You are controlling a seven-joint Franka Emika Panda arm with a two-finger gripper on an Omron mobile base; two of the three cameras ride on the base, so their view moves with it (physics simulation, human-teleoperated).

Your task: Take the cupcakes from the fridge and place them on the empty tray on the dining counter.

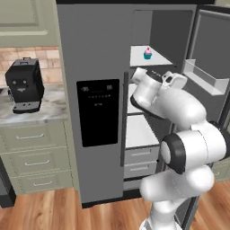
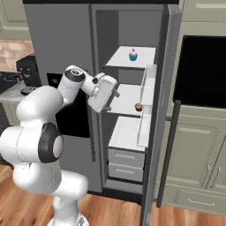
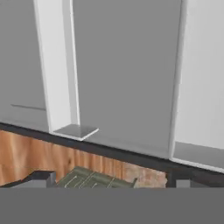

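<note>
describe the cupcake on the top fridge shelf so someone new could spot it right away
Start at the tall grey double-door fridge, whose right door stands open. Inside, on the highest white shelf, sits the tiny cupcake with a teal wrapper and pink frosting. The other small cupcake, a shelf lower by the door bins, is darker, with no teal.

Sage-green cabinets (image 1: 33, 157) carry a marble counter (image 1: 49, 105). On that counter stands a black coffee machine (image 1: 24, 85); wood floor (image 1: 45, 211) lies below.

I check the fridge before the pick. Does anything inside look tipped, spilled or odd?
Nothing stands out. The teal cupcake stands upright on the top shelf, and a second cupcake sits on the shelf below, beside the open door's bin.
</note>
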